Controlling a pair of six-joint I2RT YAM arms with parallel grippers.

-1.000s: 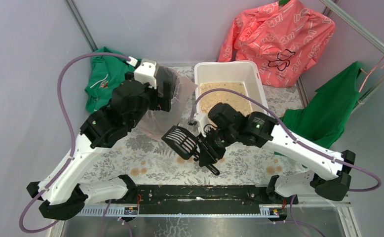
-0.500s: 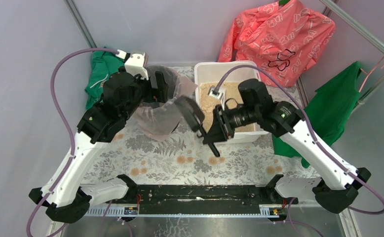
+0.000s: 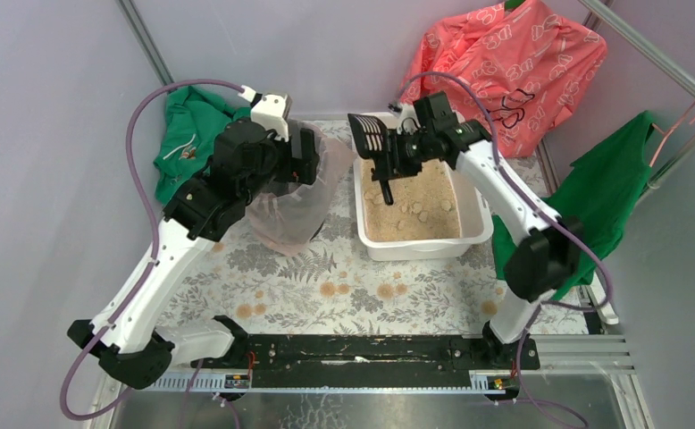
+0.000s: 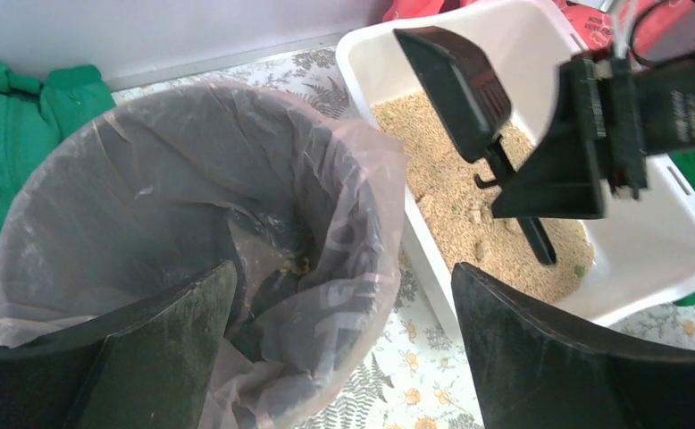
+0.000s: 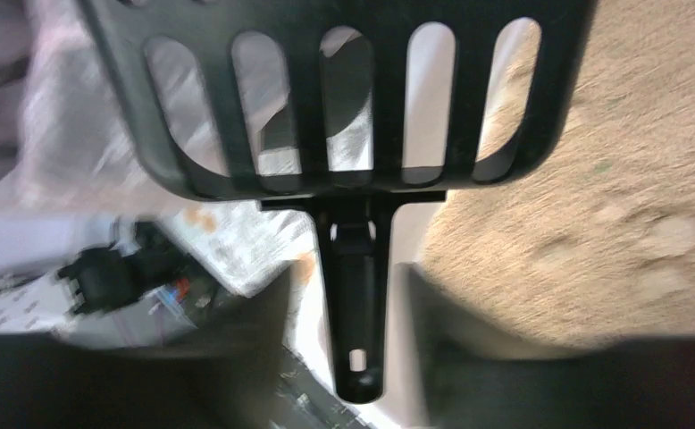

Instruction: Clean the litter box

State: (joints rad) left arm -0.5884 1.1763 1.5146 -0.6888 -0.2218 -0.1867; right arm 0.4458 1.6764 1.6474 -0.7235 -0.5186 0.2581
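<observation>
The white litter box holds tan litter with several pale clumps. A black slotted scoop hangs head-up over the box's far left corner, its handle pointing down at the litter. My right gripper surrounds the handle with its jaws open. A gap shows on each side of the handle. My left gripper hovers wide open above the black bin lined with a clear bag, holding nothing. In the left wrist view the scoop hangs over the litter box.
The bin stands just left of the litter box on a floral tablecloth. A green garment lies at the far left. A coral one hangs behind, and another green one is on the right by a metal rail.
My right arm has swung the scoop from the table's front middle, past the bin, up over the litter box's far left corner. Its jaws have parted from the handle. The left arm shifted slightly.
</observation>
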